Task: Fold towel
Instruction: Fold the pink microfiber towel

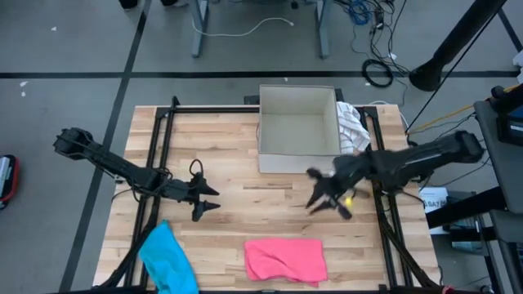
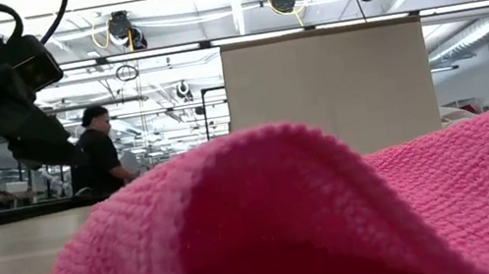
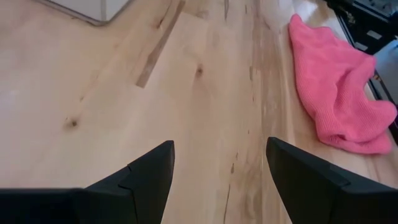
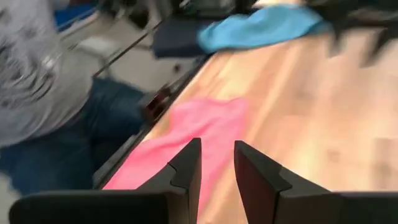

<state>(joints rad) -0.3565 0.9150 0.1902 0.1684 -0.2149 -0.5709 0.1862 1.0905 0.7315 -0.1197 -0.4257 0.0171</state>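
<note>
One pink towel (image 1: 285,259) is what you have to fold, and it lies loosely bunched on the wooden surface (image 1: 237,159) near the front edge, roughly midway between the two arms. Expect it to be light, soft and limp: the knit looks thick and nubby up close, so it should not slip in a pinch, but it will sag and drag rather than hold any shape, and one raised hump shows it is already doubled over itself. You would do best to take it by a corner or along a free edge, pinching a single layer if you can find one; which edge is free is hard to tell from here. Your left gripper (image 1: 207,198) hangs over bare wood, well apart from the towel, fingers spread wide and empty. Your right gripper (image 1: 325,202) hovers above the surface on the other side, fingers (image 4: 186,167) drawn close with a narrow gap and nothing between them. Counting the rest: one blue cloth (image 1: 167,258) at the front left corner, one open box (image 1: 299,128) at the back, one patterned cloth (image 1: 352,124) draped beside it.
</note>
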